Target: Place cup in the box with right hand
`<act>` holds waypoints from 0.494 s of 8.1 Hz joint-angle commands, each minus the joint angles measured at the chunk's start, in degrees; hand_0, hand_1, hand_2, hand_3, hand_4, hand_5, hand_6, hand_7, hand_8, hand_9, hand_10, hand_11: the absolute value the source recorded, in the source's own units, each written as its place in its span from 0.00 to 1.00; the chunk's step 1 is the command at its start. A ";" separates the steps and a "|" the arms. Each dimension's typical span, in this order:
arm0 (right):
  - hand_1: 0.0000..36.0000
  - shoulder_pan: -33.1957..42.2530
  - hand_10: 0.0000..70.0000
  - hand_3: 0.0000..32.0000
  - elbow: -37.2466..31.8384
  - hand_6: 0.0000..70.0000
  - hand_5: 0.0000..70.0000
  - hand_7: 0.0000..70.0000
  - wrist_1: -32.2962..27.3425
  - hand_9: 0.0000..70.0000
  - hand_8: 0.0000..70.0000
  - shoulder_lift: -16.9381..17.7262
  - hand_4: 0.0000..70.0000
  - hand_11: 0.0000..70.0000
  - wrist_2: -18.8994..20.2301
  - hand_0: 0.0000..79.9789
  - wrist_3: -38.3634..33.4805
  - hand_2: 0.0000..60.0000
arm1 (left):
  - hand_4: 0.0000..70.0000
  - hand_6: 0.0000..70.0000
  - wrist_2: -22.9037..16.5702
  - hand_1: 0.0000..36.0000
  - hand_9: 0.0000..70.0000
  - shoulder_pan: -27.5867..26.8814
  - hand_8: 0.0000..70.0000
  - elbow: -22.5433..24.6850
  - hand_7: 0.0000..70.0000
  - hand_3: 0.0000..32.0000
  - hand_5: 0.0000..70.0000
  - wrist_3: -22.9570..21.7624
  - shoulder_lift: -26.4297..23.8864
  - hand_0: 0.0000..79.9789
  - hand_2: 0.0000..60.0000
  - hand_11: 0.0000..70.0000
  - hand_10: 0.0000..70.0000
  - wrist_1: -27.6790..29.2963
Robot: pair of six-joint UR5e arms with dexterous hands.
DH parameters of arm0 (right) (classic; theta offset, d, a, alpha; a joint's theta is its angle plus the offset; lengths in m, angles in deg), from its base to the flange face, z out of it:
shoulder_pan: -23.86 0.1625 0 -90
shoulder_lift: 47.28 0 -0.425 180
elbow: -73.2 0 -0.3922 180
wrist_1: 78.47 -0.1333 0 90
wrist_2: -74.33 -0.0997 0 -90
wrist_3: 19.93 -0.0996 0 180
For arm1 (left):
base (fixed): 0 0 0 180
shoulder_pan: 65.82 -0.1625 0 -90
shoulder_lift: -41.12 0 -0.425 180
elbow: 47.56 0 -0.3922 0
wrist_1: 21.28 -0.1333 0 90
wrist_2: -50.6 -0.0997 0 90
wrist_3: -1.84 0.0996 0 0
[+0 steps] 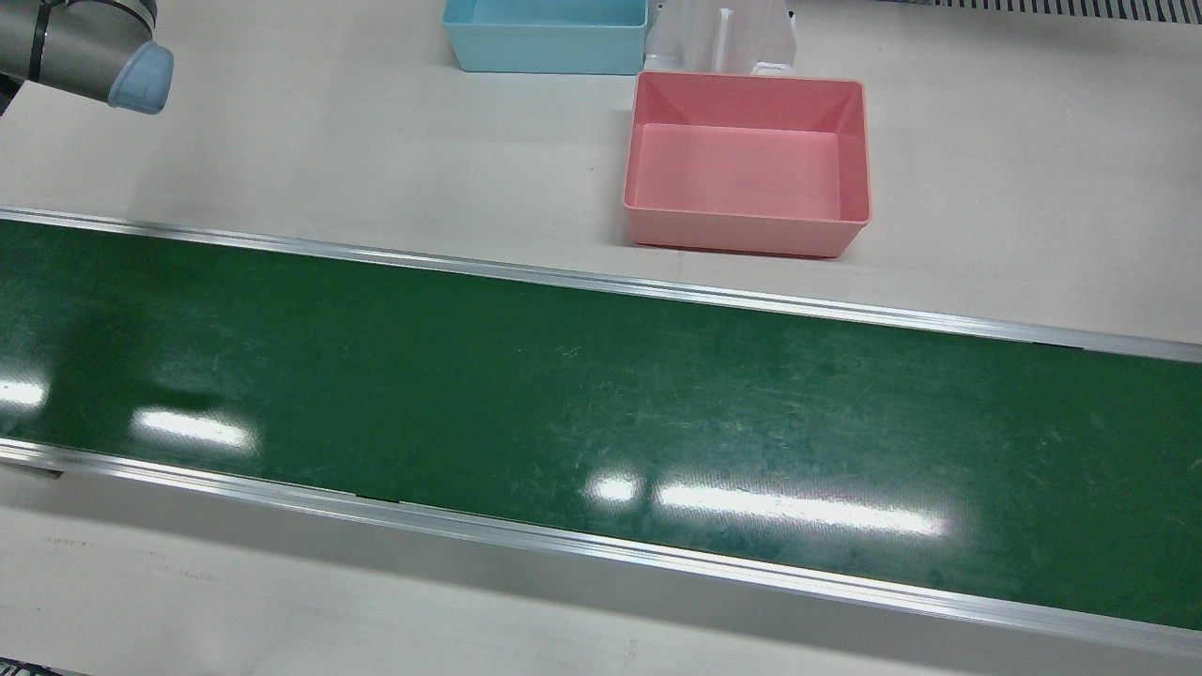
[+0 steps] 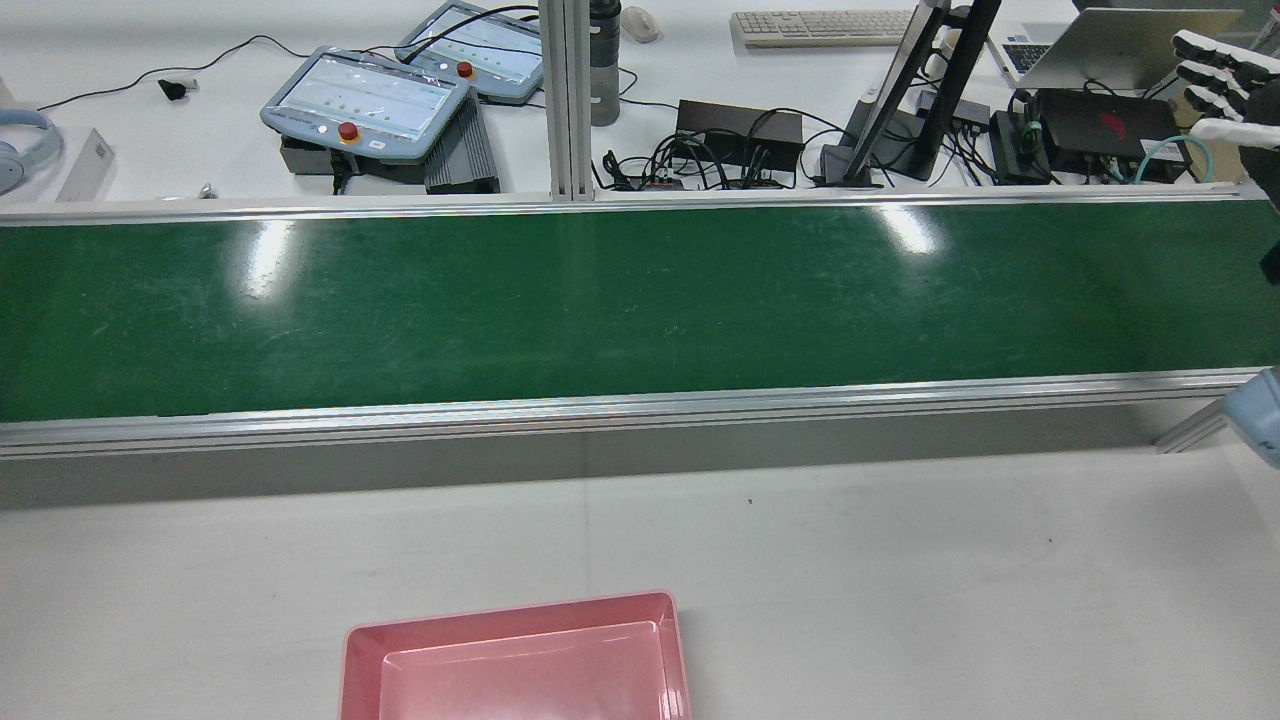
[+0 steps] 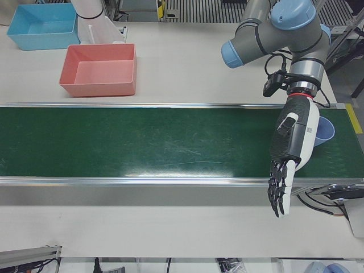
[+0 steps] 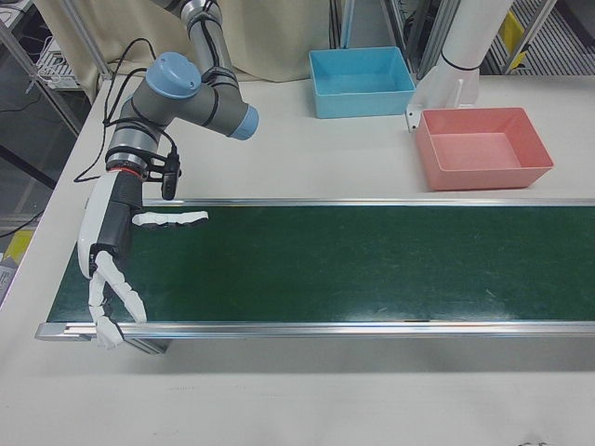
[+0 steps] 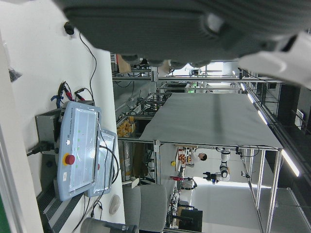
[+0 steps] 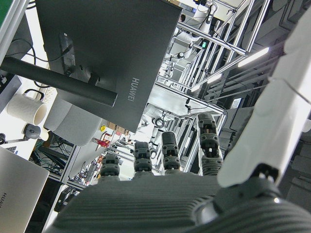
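the cup (image 3: 323,130) is a pale blue, open-mouthed cup lying on the green conveyor belt (image 3: 142,142) at the belt's end on the robot's left side, partly hidden behind the left hand (image 3: 290,153); whether it stands upright or tilts cannot be told. the pink box (image 1: 747,174) is a shallow rectangular bin with nothing in it, sitting on the tabletop (image 1: 329,141) between the belt and the robot's edge, with a blue bin (image 1: 545,33) just beyond it toward that edge. the right hand (image 4: 116,260) hangs over the opposite end of the belt, on the robot's right, fingers spread wide apart with the thumb stuck out sideways, holding nothing and touching nothing. the left hand points outward, nearly level, over the belt's operator-side rail, fingers straight and loosely apart, holding nothing.
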 commanded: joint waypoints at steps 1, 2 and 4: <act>0.35 -0.17 0.04 0.00 -0.40 0.09 0.06 0.31 -0.09 0.17 0.08 -0.12 0.18 0.08 -0.05 0.64 0.06 0.00 | 0.00 0.00 0.00 0.00 0.00 0.00 0.00 0.09 0.00 0.00 0.00 0.00 0.02 0.00 0.00 0.00 0.00 0.00; 0.41 -0.34 0.04 0.00 -0.22 0.09 0.07 0.30 -0.26 0.17 0.07 -0.47 0.19 0.09 -0.05 0.65 0.14 0.00 | 0.00 0.00 0.00 0.00 0.00 0.00 0.00 0.09 0.00 0.00 0.00 0.00 0.02 0.00 0.00 0.00 0.00 0.00; 0.72 -0.34 0.16 0.00 -0.13 0.15 0.15 0.47 0.00 0.29 0.15 -1.44 0.21 0.28 -0.05 0.81 -0.12 0.24 | 0.00 0.00 0.00 0.00 0.00 -0.09 0.00 0.09 0.00 0.00 0.00 0.00 0.02 0.00 0.00 0.00 0.00 0.00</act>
